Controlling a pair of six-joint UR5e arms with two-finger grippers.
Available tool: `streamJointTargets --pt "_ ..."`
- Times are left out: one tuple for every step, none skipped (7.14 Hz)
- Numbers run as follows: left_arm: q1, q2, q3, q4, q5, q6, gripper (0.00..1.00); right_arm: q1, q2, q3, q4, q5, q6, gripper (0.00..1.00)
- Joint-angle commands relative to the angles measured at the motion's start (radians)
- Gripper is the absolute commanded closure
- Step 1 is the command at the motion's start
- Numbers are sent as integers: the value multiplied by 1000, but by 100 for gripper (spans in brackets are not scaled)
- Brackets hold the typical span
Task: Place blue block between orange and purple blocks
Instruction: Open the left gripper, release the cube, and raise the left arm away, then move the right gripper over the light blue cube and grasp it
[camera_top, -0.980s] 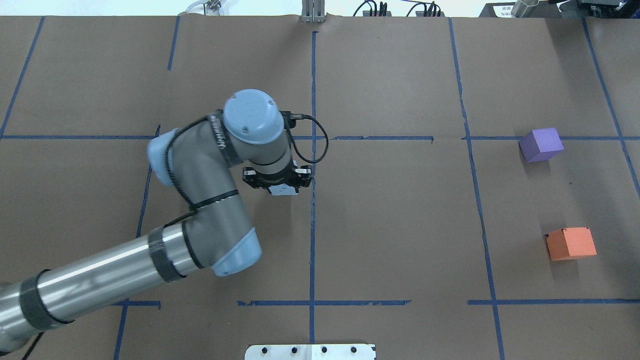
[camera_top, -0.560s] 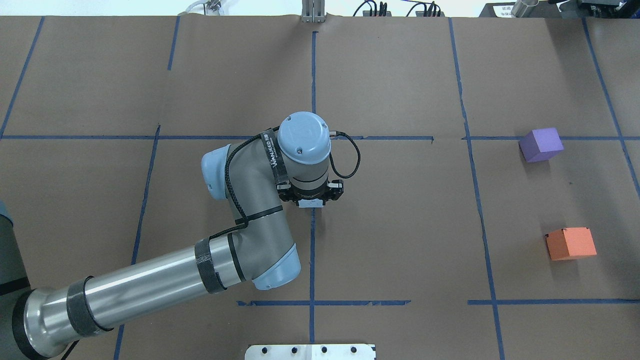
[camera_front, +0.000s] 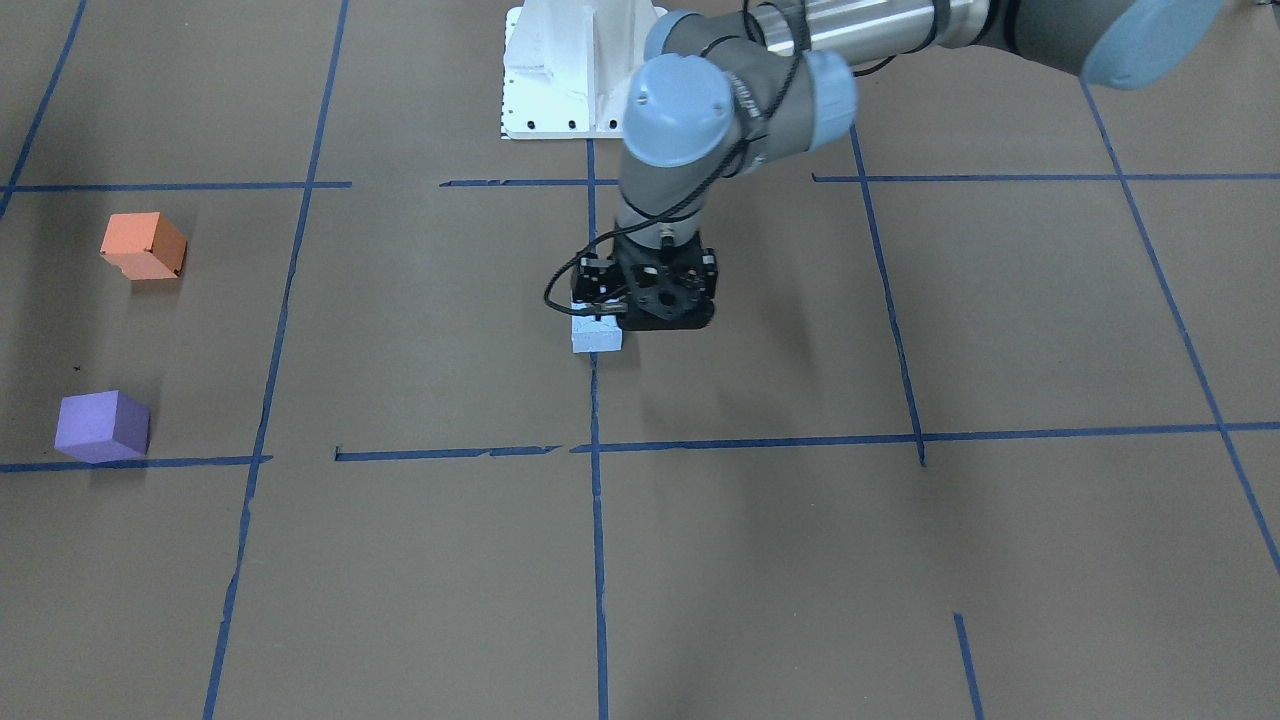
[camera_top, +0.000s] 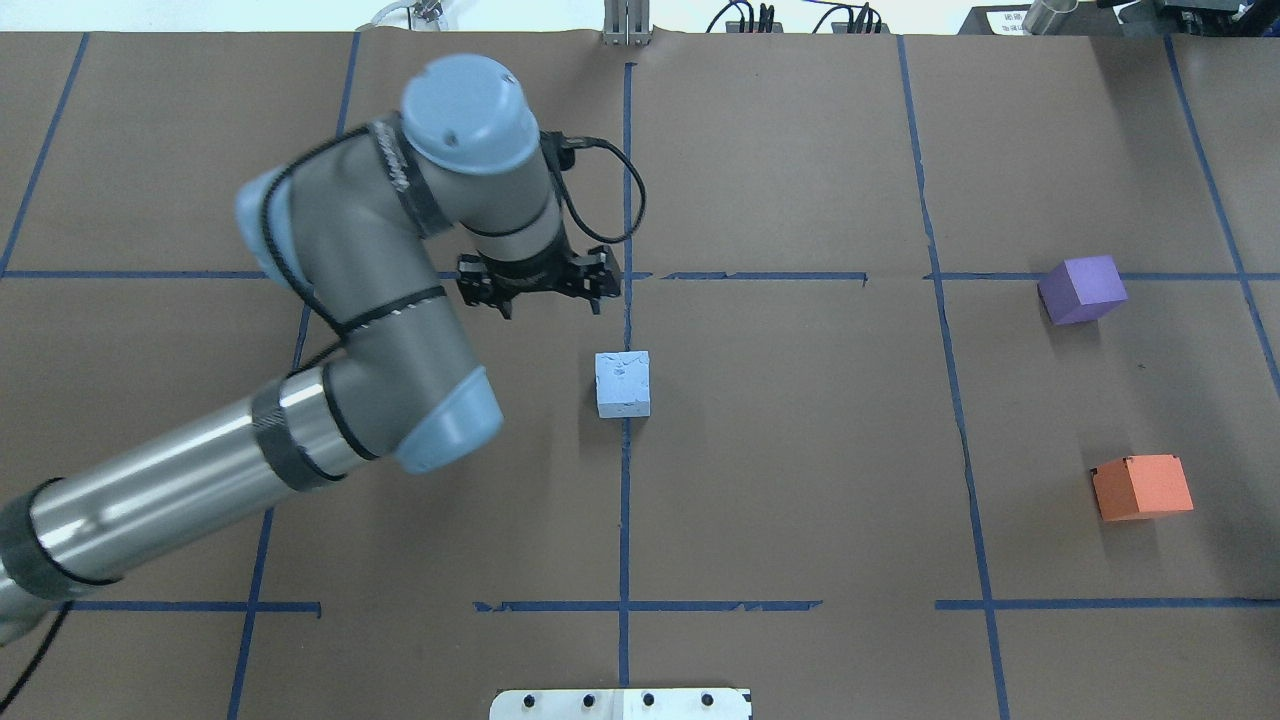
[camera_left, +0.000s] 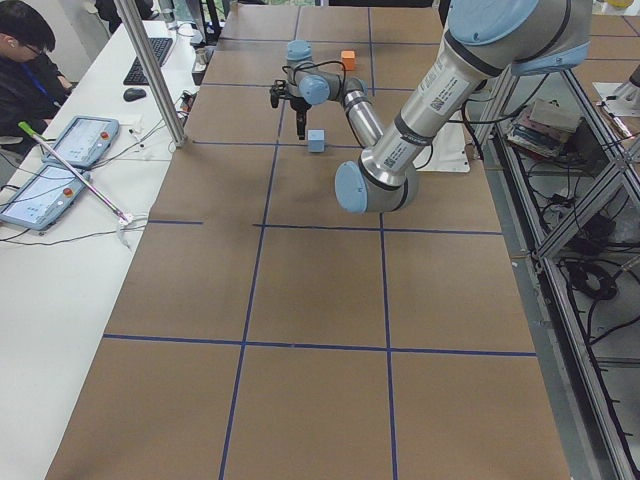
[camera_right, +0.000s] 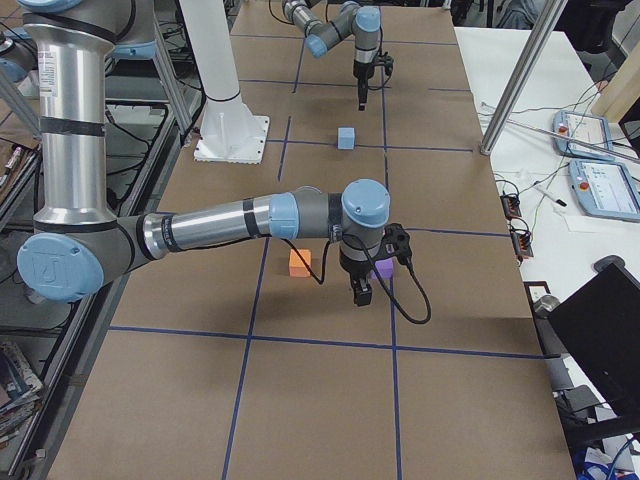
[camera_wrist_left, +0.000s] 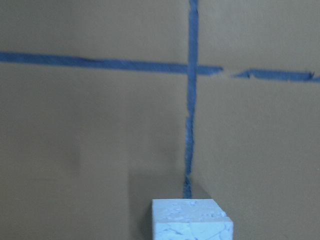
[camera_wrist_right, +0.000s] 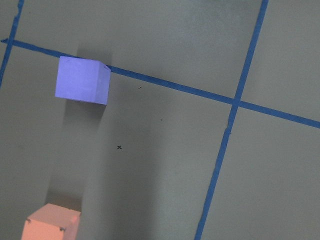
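Observation:
The pale blue block (camera_top: 622, 384) lies on the table on the centre tape line, free of any gripper. It also shows in the front view (camera_front: 596, 336) and at the bottom of the left wrist view (camera_wrist_left: 192, 220). My left gripper (camera_top: 551, 302) is open and empty, beyond the block and to its left. The purple block (camera_top: 1082, 289) and the orange block (camera_top: 1142, 487) sit far right with a gap between them. The right wrist view looks down on the purple block (camera_wrist_right: 82, 80) and the orange block (camera_wrist_right: 51, 223). My right gripper (camera_right: 360, 292) hovers by them, empty; I cannot tell whether it is open.
Blue tape lines (camera_top: 625, 500) divide the brown paper table into squares. The robot's white base plate (camera_top: 620, 703) is at the near edge. Operators' desk with tablets (camera_left: 60, 160) runs along the far side.
The left gripper carried the blue block rightward to the centre line, let it go there, then rose and drew back a little to the left. Purple and orange blocks have not moved.

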Motion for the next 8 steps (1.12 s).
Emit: streamJointTargets --pt "-212 254 -219 87 -49 239 0 -111 52 82 1 1 214 0" --pt "-283 367 -261 93 -51 387 0 -191 104 108 1 0 340 0" --pt "-382 450 -263 94 -60 492 0 -275 178 109 -1 -6 461 0" --pt "-488 543 -255 92 -112 681 0 -361 259 109 -1 -14 591 0" --pt "-600 619 -239 92 -152 878 0 -462 355 109 -2 -78 746 0" --pt "-686 694 -201 77 -155 978 0 -591 428 104 -2 -167 893 0" --pt "-790 746 -162 77 -178 1165 0 -713 518 87 -4 -257 1050 0" --pt "-873 757 -116 78 -234 1250 0 -790 598 55 -2 -302 1158 0"
